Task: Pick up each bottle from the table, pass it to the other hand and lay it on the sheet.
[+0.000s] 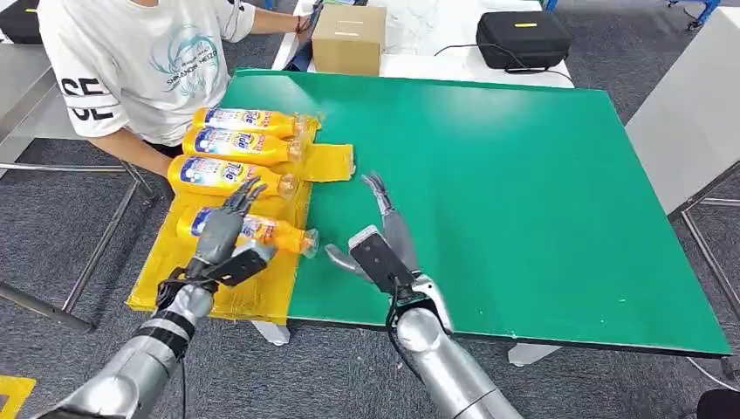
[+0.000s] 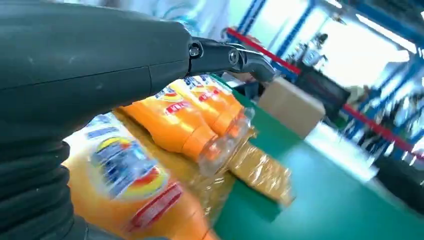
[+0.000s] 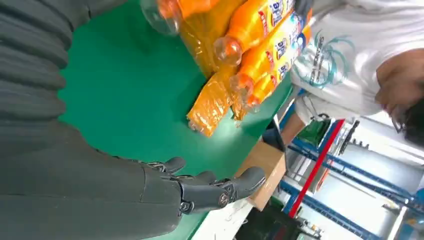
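Left hand (image 1: 229, 229) covers the middle of the nearest bottle (image 1: 279, 233), contact unclear; that bottle (image 2: 135, 200) is blurred and cut by the frame edge in the left wrist view; person (image 1: 131, 61) cropped at the top; label text too small to read

Most of my green table top (image 1: 524, 201) lies bare from the middle out to the right and far edges, so a hand could sweep there freely. The left strip is crowded: the crinkled yellow plastic sheet (image 1: 257, 288) carries four orange plastic bottles (image 1: 240, 144) lying side by side, caps pointing right (my left hand (image 1: 229, 229) hovers over the nearest one). A person in a white T-shirt (image 1: 131, 61) stands close at the far left corner, and a brown cardboard box (image 1: 349, 39) sits beyond the far edge.
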Action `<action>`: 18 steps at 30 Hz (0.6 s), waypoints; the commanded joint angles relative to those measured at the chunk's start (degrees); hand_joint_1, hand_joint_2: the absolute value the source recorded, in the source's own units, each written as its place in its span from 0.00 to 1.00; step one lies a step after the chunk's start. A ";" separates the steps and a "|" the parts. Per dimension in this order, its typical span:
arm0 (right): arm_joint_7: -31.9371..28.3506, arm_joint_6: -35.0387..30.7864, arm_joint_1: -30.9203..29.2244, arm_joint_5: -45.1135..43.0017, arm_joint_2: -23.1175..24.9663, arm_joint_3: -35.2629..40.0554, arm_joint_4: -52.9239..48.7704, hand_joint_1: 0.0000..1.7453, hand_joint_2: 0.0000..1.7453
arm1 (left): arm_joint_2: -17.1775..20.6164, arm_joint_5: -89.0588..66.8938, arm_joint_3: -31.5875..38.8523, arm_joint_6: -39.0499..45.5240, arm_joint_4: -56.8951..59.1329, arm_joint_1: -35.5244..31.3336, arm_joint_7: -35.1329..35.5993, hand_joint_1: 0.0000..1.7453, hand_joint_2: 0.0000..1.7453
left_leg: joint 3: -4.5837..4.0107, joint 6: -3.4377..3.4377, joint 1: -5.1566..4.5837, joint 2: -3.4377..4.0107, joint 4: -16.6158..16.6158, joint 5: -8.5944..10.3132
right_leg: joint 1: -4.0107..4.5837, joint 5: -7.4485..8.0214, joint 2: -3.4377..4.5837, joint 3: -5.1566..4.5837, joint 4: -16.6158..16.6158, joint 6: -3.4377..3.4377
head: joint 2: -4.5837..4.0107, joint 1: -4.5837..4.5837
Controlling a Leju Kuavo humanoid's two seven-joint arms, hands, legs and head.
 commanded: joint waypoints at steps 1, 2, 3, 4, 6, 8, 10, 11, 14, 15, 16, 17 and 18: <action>-2.36 -2.83 2.32 -3.96 -0.25 -1.52 -2.26 0.00 1.00 | -5.73 18.69 6.66 -11.47 -16.67 8.27 -0.11 0.00 1.00 | 0.41 -0.04 0.05 -0.08 -0.01 -0.21 | 0.06 -0.22 -0.08 0.44 -0.04 -0.07 | 0.00 0.00; -2.62 -3.14 2.70 -4.57 -0.03 -1.85 -2.58 0.00 1.00 | -6.65 19.44 6.77 -12.15 -16.84 8.58 -0.11 0.00 1.00 | 0.43 -0.04 0.04 -0.10 0.01 -0.24 | 0.04 -0.26 -0.10 0.47 -0.01 -0.08 | 0.00 -0.02; -2.86 -3.30 2.95 -5.01 0.10 -2.00 -2.80 0.00 1.00 | -7.53 21.10 7.17 -13.99 -16.88 8.73 -0.11 0.00 1.00 | 0.32 -0.03 0.03 -0.11 -0.02 -0.17 | 0.03 -0.19 -0.10 0.36 -0.03 -0.06 | 0.00 0.00; -2.94 -3.33 3.08 -5.40 0.33 -2.08 -2.93 0.00 1.00 | -8.78 22.55 7.22 -15.35 -17.64 8.95 -0.11 0.00 1.00 | 0.45 -0.03 0.02 -0.19 -0.02 -0.22 | 0.02 -0.28 -0.17 0.51 -0.02 -0.07 | 0.00 -0.02; -3.06 -3.72 3.34 -6.19 0.99 -2.40 -3.24 0.00 1.00 | -10.92 23.22 7.11 -16.05 -16.88 8.47 0.16 0.00 1.00 | 0.29 -0.02 0.03 -0.18 0.02 -0.18 | 0.03 -0.21 -0.17 0.37 0.00 -0.07 | 0.00 0.00; -3.07 -4.21 4.37 -7.52 1.60 -3.00 -3.58 0.00 1.00 | -13.68 27.45 6.03 -21.89 -18.70 9.32 3.67 0.00 1.00 | 0.31 -0.02 0.03 -0.23 0.05 -0.20 | 0.03 -0.24 -0.18 0.40 0.02 -0.07 | 0.00 -0.02; -3.66 -4.45 5.04 -7.83 1.77 -2.66 -3.53 0.00 1.00 | -15.06 28.52 4.04 -22.08 -20.15 10.43 5.16 0.00 1.00 | 0.08 0.01 -0.01 -0.23 -0.01 -0.07 | -0.01 -0.10 -0.17 0.17 -0.04 -0.02 | 0.00 -0.02; -3.71 -4.51 5.09 -7.84 1.78 -2.63 -3.50 0.00 1.00 | -15.22 28.51 3.89 -21.90 -20.18 10.53 5.19 0.00 1.00 | 0.26 -0.01 0.01 -0.26 0.01 -0.17 | 0.02 -0.21 -0.21 0.36 -0.01 -0.06 | 0.00 -0.02; -3.74 -5.88 5.90 -7.75 1.84 -2.89 -3.94 0.00 1.00 | -15.17 29.08 2.13 -21.14 -20.54 11.08 6.72 0.00 1.00 | 0.27 -0.02 0.00 -0.18 -0.02 -0.17 | 0.00 -0.16 -0.10 0.35 -0.04 -0.07 | 0.00 -0.02; -3.83 -5.89 6.23 -8.01 1.85 -2.77 -4.14 0.00 1.00 | -15.40 30.07 1.27 -21.56 -21.02 11.51 6.56 0.00 1.00 | 0.17 -0.01 -0.02 -0.19 -0.03 -0.12 | -0.02 -0.11 -0.10 0.25 -0.05 -0.05 | 0.00 0.00; -3.72 -6.71 6.69 -7.84 1.94 -2.61 -4.06 0.00 1.00 | -15.55 29.63 -0.23 -19.88 -21.27 12.09 7.55 0.00 1.00 | 0.32 -0.03 0.00 -0.22 -0.02 -0.19 | 0.01 -0.20 -0.13 0.41 -0.04 -0.08 | 0.00 -0.02; -4.00 -7.41 7.34 -7.71 2.13 -2.52 -4.20 0.00 1.00 | -16.32 30.57 -1.04 -20.03 -21.78 12.84 7.09 0.00 1.00 | 0.28 -0.02 0.00 -0.22 -0.04 -0.16 | 0.00 -0.17 -0.13 0.36 -0.06 -0.07 | 0.00 -0.02; -4.38 -8.03 7.98 -7.70 2.37 -2.49 -4.37 0.00 1.00 | -16.85 31.25 -1.72 -19.97 -21.89 13.43 7.31 0.00 1.00 | 0.22 -0.01 -0.01 -0.23 -0.06 -0.13 | 0.00 -0.13 -0.14 0.29 -0.07 -0.05 | 0.00 -0.02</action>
